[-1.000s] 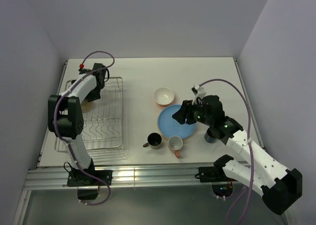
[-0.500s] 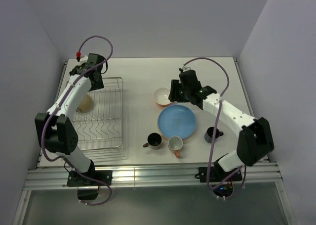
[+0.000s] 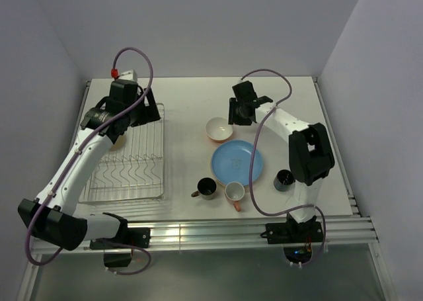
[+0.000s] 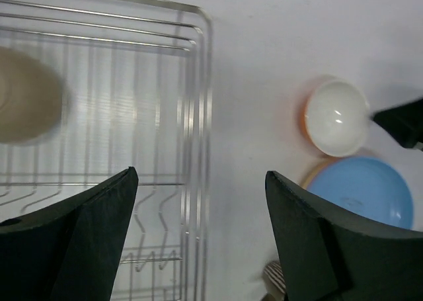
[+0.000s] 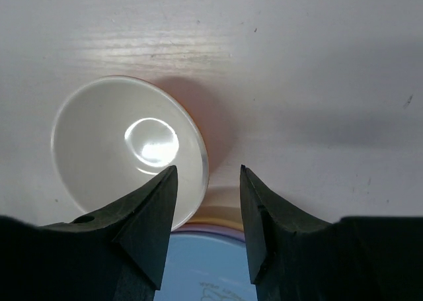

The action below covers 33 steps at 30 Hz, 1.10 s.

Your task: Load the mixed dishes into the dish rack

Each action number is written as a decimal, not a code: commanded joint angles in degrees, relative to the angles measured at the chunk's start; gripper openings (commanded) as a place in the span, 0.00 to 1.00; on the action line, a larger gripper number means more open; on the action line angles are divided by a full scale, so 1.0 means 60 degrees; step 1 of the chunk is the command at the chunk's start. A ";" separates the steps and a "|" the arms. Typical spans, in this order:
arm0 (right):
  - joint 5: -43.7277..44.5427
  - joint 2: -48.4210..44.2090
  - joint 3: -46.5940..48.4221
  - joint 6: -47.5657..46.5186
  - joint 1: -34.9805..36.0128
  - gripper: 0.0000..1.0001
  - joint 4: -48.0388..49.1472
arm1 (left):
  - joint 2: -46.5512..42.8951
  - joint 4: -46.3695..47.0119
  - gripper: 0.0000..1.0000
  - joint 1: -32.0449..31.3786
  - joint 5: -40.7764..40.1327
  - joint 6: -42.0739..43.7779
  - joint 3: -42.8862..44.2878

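Currently in rack: one tan round dish [image 4: 26,96] lies at the far left of the dish rack [image 3: 162,157]. It is blurred in the left wrist view, so I cannot say whether it lies flat or leans.
Out on the table [image 3: 185,102]: the cream bowl with orange outside [image 3: 219,128], the blue plate [image 3: 236,163], the dark brown mug [image 3: 206,188], the pinkish-orange mug [image 3: 234,193] and the dark blue mug [image 3: 284,180].
Unclear item: a pale rim shows under the far edge of the blue plate. I cannot tell what dish it belongs to.
Left end effector [image 4: 200,175]: spread wide and empty, hovering over the rack's right rail near its far corner.
Right end effector [image 5: 208,170]: parted to a moderate gap and empty, just beyond the bowl, with the bowl's rim lying in line with that gap.
Progress judgement: early, with one dish racked and at least five left to move.
Step in hand, as I read it: the right arm is lining up on the bowl's rim.
Risk noted: the bowl sits close against the blue plate, so a pinch could nudge the plate.
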 commanded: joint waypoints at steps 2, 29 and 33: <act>-0.0184 0.0560 0.0451 -0.0250 0.0008 0.50 0.0112 | -0.0510 0.1059 0.84 -0.0637 0.1329 -0.0496 -0.0327; -0.3988 -0.2791 -0.0748 0.0702 -0.0432 0.00 0.0845 | -0.1814 0.3870 0.87 -0.1238 0.5107 -0.2516 -0.2436; -0.5076 -0.4268 -0.2035 0.1184 -0.0417 0.00 0.1240 | -0.2107 0.4779 0.94 -0.1662 0.5447 -0.3364 -0.3093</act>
